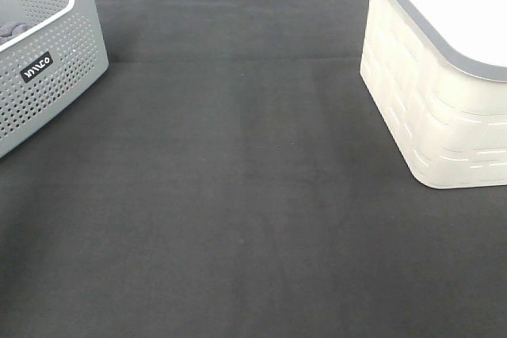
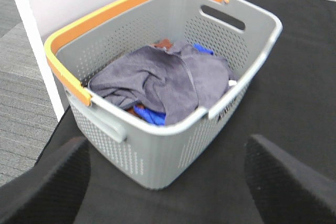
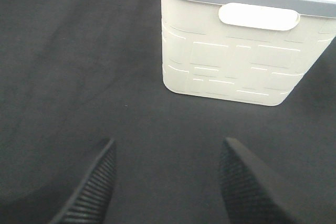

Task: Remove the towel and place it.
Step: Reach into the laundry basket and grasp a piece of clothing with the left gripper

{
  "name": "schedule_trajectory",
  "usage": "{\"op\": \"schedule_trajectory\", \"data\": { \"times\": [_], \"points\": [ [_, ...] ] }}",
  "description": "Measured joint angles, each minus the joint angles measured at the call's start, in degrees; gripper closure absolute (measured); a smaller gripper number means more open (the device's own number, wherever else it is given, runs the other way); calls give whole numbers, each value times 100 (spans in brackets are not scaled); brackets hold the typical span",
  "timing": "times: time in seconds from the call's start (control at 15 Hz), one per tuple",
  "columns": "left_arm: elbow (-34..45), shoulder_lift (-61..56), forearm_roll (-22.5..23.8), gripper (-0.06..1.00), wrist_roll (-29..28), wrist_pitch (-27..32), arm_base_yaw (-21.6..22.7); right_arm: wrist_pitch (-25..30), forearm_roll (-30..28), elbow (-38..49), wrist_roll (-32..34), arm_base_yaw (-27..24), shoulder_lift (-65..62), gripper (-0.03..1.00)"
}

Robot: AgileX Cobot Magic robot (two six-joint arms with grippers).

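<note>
The towel (image 2: 163, 80) lies crumpled on other clothes inside the grey basket (image 2: 157, 156). The left gripper (image 2: 168, 148) and right gripper (image 3: 168, 145) both hang wide open, empty. The left would do best to pinch the towel's raised middle fold alone.

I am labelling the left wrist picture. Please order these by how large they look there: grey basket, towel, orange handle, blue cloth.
1. grey basket
2. towel, heaped inside it
3. orange handle, long but thin
4. blue cloth; only small bits show under the towel
</note>
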Motion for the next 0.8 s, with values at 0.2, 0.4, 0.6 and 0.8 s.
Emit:
{"op": "schedule_trajectory", "data": {
  "times": [0.2,0.4,0.6,0.8],
  "points": [
    [-567,1278,1278,19,-2298,-195,0,0,0,0,0,0,0,38],
    [-934,2005,1937,19,-3621,-441,0,0,0,0,0,0,0,38],
    [-1501,2945,2578,19,-5208,-470,0,0,0,0,0,0,0,38],
    [-2103,3782,3054,19,-6532,-487,17,0,0,0,0,0,0,38]
  ]
}}
